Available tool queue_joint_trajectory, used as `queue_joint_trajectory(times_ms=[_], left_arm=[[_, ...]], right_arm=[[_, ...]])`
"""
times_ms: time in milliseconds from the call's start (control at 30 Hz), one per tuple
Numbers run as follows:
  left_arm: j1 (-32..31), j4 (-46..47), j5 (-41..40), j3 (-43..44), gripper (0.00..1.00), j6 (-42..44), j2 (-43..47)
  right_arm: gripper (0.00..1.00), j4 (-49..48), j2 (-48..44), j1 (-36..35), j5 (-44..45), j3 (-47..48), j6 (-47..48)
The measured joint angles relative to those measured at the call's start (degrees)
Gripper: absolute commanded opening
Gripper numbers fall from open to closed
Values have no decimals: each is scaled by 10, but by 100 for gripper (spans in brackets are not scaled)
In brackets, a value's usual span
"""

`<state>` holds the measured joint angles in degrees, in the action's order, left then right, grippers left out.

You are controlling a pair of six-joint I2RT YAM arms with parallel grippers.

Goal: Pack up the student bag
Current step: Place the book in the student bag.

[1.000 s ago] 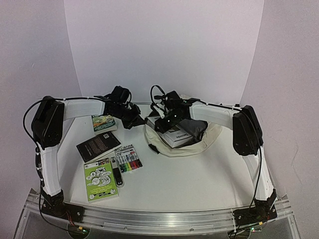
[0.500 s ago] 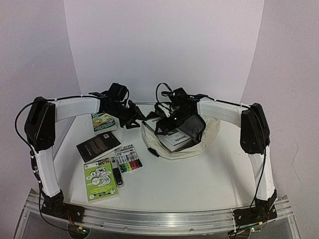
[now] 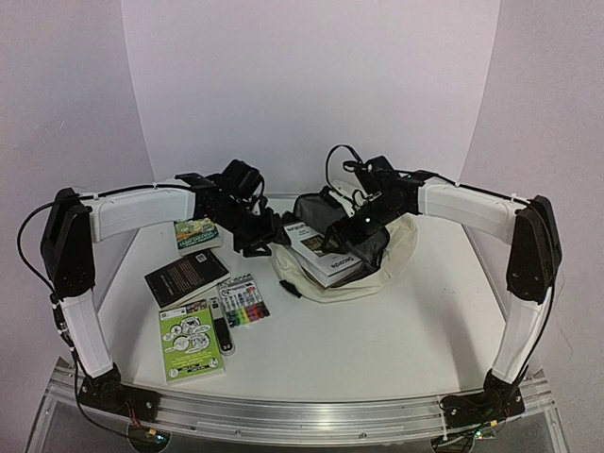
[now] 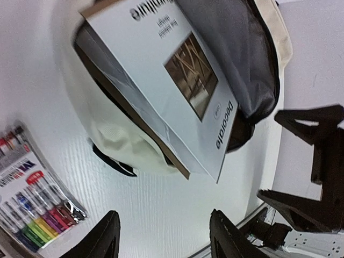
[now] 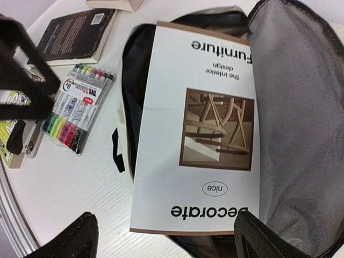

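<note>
Bag [image 3: 389, 269] at far centre of table [image 3: 377, 340]: cream fabric, slumped, mouth open, grey lining [image 5: 290, 107] showing, black strap [image 4: 115, 161] at side. White book [image 3: 326, 250] half out of mouth. Left claw [image 4: 166, 236] released, empty, beside bag. Right claw [image 5: 165, 223] released, empty, above book.

student bag [image 3: 396, 260]: cream, grey lining | book [image 5: 196, 129]: white, brown photo | marker pack [image 3: 243, 302]: rainbow

Legible text: book cover only.
On the white book [image 5: 193, 129], "Furniture" and "The interior design" are printed at one end and "Decorate" at the other, with "nice" set in an oval; all of it is seen upside down in the right wrist view. The marker pack [image 5: 75, 110] label is too blurred to be read.
</note>
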<state>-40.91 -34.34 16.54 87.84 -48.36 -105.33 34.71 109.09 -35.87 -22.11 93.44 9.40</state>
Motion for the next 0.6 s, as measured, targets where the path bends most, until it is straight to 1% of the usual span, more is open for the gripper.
queue_joint_trajectory(times_ms=[100, 167, 333, 600], left_arm=[[-35, 3, -4, -1, 55, -22, -6], [-46, 3, -6, 3, 54, -33, -21], [-53, 3, -18, 21, 48, -56, -79], [-57, 14, -22, 43, 45, -77, -129]], right_arm=[[86, 5, 2, -2, 3, -9, -3], [86, 4, 3, -3, 7, -9, -4], [83, -6, 3, -7, 21, -24, -8], [81, -16, 8, -18, 40, -50, -18]])
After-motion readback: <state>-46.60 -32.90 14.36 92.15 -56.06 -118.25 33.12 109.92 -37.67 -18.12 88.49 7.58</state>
